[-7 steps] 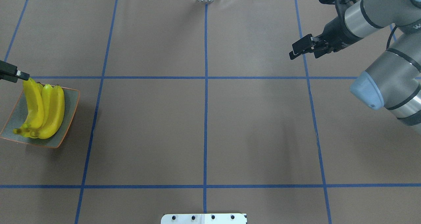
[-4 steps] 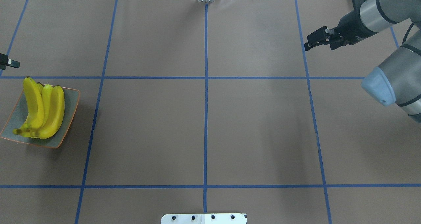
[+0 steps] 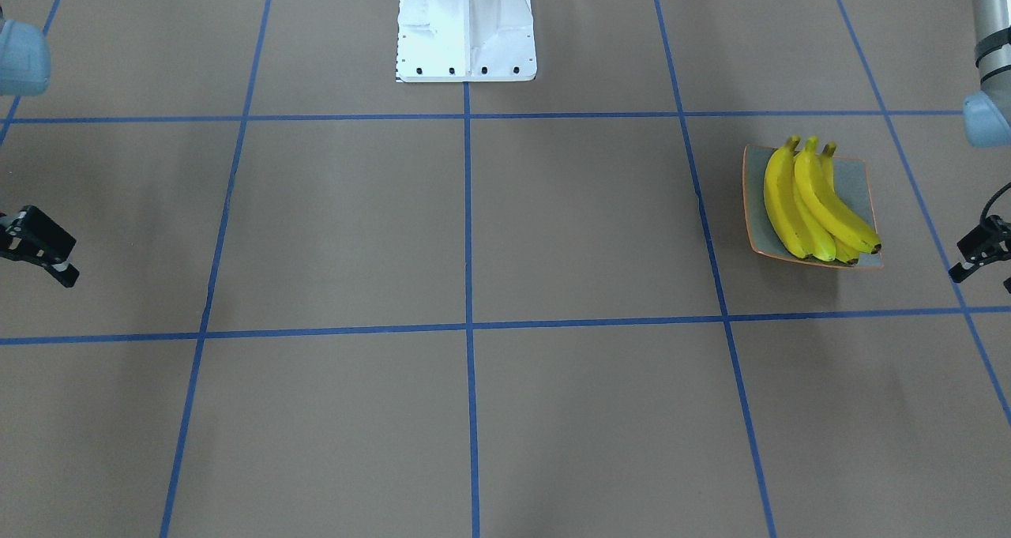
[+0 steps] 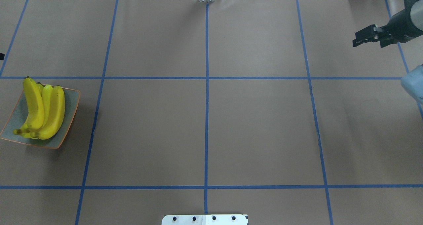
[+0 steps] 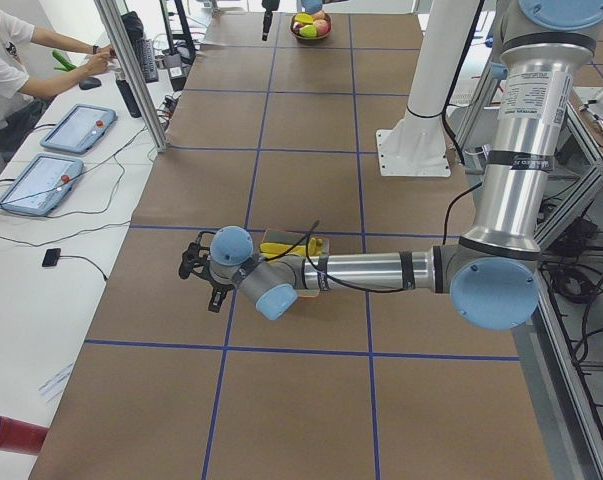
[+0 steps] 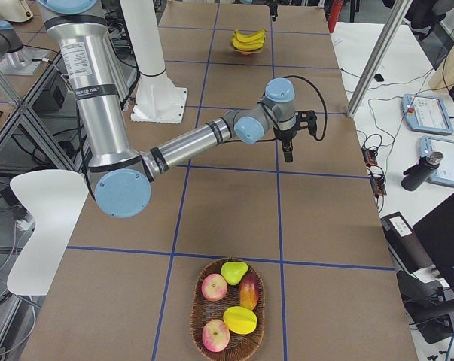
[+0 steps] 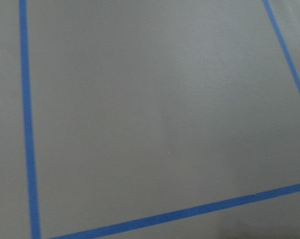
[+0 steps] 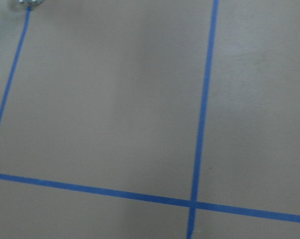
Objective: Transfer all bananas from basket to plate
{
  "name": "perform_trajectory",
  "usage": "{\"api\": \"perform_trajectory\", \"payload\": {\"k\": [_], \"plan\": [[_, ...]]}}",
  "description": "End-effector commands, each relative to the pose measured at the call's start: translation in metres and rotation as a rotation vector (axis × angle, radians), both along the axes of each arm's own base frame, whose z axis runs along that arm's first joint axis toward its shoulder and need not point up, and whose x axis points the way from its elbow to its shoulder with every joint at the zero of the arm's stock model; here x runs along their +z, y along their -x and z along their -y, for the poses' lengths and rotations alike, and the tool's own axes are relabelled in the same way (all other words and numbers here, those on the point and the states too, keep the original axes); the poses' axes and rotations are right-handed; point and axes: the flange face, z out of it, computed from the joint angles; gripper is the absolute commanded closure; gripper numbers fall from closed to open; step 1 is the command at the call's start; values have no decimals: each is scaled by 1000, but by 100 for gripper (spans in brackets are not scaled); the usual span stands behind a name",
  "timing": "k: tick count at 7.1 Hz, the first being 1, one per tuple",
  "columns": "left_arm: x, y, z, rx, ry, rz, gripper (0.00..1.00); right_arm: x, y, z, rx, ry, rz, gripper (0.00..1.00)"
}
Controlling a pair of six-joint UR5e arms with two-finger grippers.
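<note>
Front-facing view: the left gripper point(image 3: 978, 255) hangs at the edge of the table point(image 3: 553, 230) with its fingers parted and nothing between them. Just inboard of it, toward the table's middle, the bananas point(image 3: 817, 202) lie side by side on the plate point(image 3: 857, 171), near the gripper but not touching it. The right gripper point(image 3: 43, 246) is well apart from them, across the table, and is likewise spread and empty.

Overhead view: only a sliver of the left gripper shows, beyond the plate's far corner. The right gripper hovers over the far corner on its own side.

Exterior left view: the plate sits just right of the left gripper, under its arm.

Exterior right view: the basket point(image 6: 194, 316) lies well apart from the right gripper, toward the camera, and holds other fruit point(image 6: 214, 286).

Wrist views: both show only the table and blue tape lines point(image 7: 28, 124); neither shows its own fingers.
</note>
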Motion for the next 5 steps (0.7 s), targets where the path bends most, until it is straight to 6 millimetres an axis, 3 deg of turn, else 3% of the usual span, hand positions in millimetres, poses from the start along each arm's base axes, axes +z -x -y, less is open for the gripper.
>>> {"api": "perform_trajectory", "payload": {"k": [1,3,4,5], "plan": [[-11,12,24,27,32,55,1,74,-52,-9,-52,6,-82,0],[-39,29,53,91,67,115,1,116,-70,-18,-57,57,-109,0],[-52,52,58,120,82,143,1,136,-82,-17,-74,72,-105,0],[-65,61,54,133,113,152,1,155,-99,-18,-105,83,-68,0]]}}
